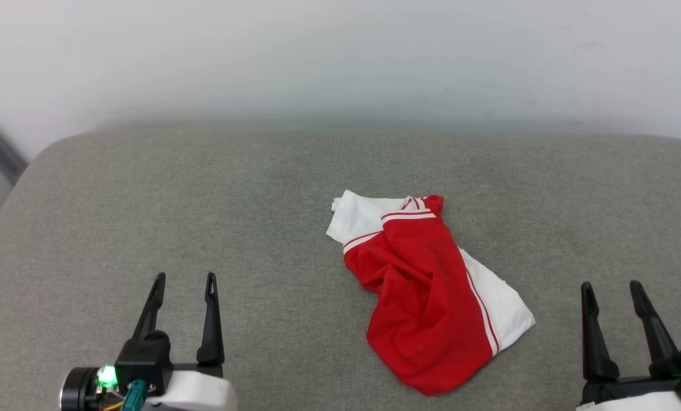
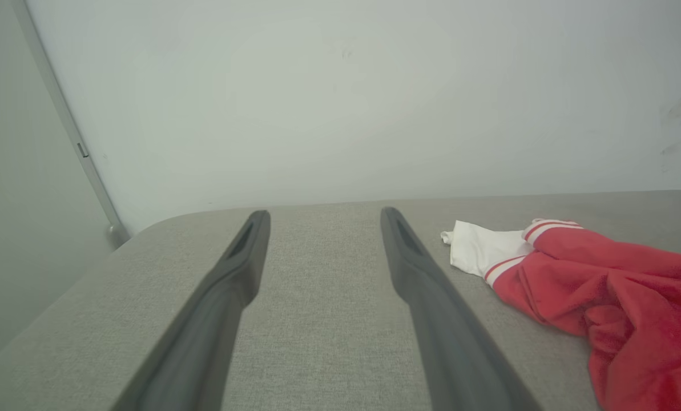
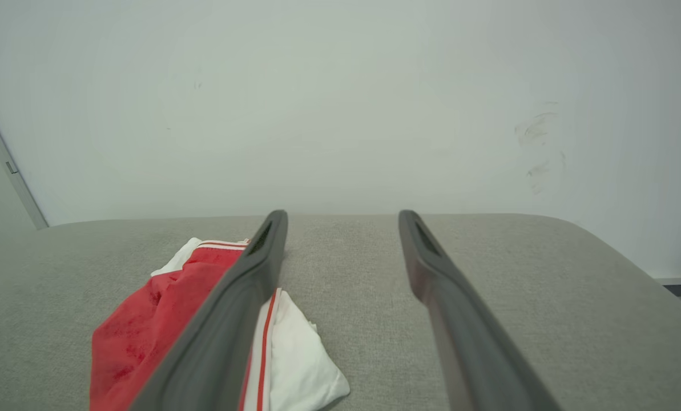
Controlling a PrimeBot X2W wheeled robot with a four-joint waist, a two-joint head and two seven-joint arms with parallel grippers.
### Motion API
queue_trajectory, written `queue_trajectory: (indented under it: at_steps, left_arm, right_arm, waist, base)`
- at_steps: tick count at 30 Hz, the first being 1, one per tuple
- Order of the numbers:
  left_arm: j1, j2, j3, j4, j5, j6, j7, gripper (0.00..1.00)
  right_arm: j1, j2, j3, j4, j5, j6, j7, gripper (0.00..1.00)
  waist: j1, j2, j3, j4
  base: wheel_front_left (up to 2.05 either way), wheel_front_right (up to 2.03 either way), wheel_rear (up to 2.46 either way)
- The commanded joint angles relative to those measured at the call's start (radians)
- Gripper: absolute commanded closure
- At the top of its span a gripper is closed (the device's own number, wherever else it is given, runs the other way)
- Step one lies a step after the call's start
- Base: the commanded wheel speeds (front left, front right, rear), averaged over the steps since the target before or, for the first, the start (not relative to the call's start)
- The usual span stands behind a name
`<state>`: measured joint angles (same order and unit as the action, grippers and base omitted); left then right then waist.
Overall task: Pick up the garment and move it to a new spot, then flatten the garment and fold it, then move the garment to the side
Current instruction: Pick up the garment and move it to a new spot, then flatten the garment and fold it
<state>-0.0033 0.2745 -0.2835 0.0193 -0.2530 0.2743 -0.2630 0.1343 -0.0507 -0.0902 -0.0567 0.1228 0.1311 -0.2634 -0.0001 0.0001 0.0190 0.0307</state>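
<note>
left pincer and right pincer are set open; the garment, judged soft and light, is best pinched at a raised fold.

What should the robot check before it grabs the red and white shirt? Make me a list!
1. Left gripper open and holding nothing: ok.
2. Right gripper open and holding nothing: ok.
3. Garment lying free, with neither gripper touching it: ok.
4. Garment flat enough to fold: not ok, it lies crumpled in a heap.
5. Room for a new spot: ok, plenty of the grey cushion shows to the garment's left.
6. Which side of the garment faces up: cannot tell, the folds hide it.
</note>
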Motion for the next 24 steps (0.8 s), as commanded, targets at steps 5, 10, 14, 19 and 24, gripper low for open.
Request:
queue_trajectory:
  at_steps: [5,10,14,19,24]
  left_arm:
    - [0.055,-0.05,0.065,0.003,0.046,-0.061,-0.003,0.0]
    - [0.081,-0.093,0.117,0.007,0.073,-0.099,-0.003,0.0]
    - [0.093,-0.12,0.147,0.014,0.095,-0.129,-0.003,0.0]
    - [0.098,-0.145,0.176,0.024,0.122,-0.161,-0.003,0.0]
    - [0.067,-0.16,0.197,0.036,0.14,-0.191,-0.003,0.0]
  right_arm:
    - [0.028,0.001,0.002,0.008,0.024,-0.001,-0.002,0.0]
    - [0.042,0.001,0.003,0.012,0.038,-0.001,-0.002,0.0]
    - [0.052,0.001,0.005,0.014,0.041,-0.001,-0.002,0.0]
    - [0.051,0.001,0.01,0.013,0.04,-0.001,-0.002,0.0]
    - [0.049,0.001,0.014,0.01,0.033,-0.001,-0.002,0.0]
  waist:
    - [0.0001,-0.0001,-0.011,0.005]
    - [0.0001,-0.0001,-0.018,0.009]
    - [0.0001,-0.0001,-0.021,0.012]
    - [0.0001,-0.0001,-0.023,0.014]
    - [0.0001,-0.0001,-0.02,0.013]
  base:
    - [0.0,0.0,0.0]
    - [0.0,0.0,0.0]
    - [0.0,0.0,0.0]
    - [0.0,0.0,0.0]
    - [0.0,0.0,0.0]
